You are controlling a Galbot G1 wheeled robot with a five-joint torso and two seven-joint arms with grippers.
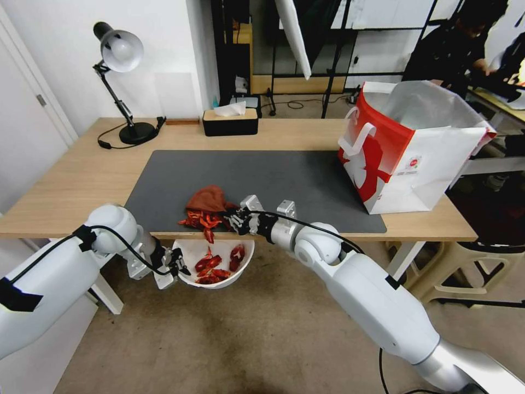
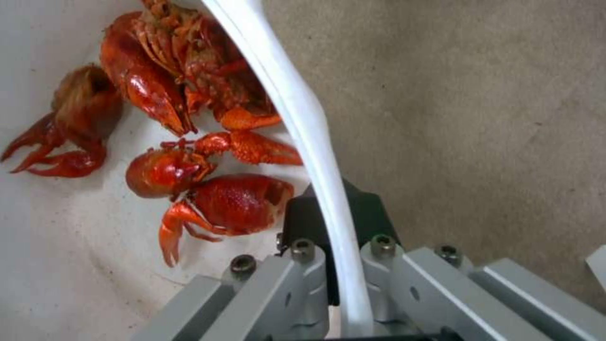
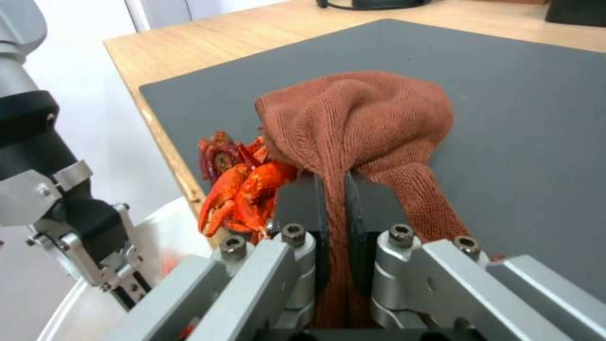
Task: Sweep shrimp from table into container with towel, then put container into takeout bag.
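Nearby, lamp [image 1: 120,82], tissue box [image 1: 229,121], takeout bag [image 1: 410,148].

The rust-red towel [image 1: 206,197] lies bunched on the counter's [image 1: 71,180] dark mat, against a shrimp [image 1: 203,220] heap at the near edge. Just below hangs the white container [image 1: 242,257], some shrimp inside. The red-white takeout bag [image 1: 407,148] stands open at the right.

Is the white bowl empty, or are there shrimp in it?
Not empty: several red shrimp lie inside the container, held by the left gripper.
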